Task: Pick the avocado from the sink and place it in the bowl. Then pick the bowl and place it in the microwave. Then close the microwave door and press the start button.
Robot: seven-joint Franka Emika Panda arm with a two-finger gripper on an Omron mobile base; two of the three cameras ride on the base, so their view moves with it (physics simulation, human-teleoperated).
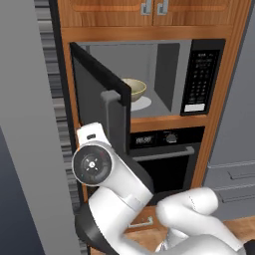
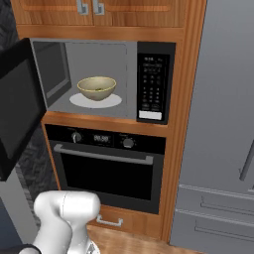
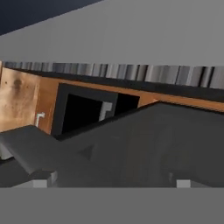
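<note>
With the bowl (image 2: 96, 88) already on the plate inside the microwave (image 2: 92, 79), I'd keep the fingers (image 3: 111, 183) spread apart and push the open microwave door (image 1: 102, 102) steadily until it latches

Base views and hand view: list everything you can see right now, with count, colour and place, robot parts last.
bowl: one, beige, on the white plate inside the microwave
avocado: a green speck inside the bowl
microwave door: one, black, swung open at left
keypad: one, black, right of the cavity
oven: one, black, below the microwave
upper cabinets: wooden, above
fridge: grey, at right
arm: white, in front of the oven
pincer: dark tips apart, empty, by the door
</note>
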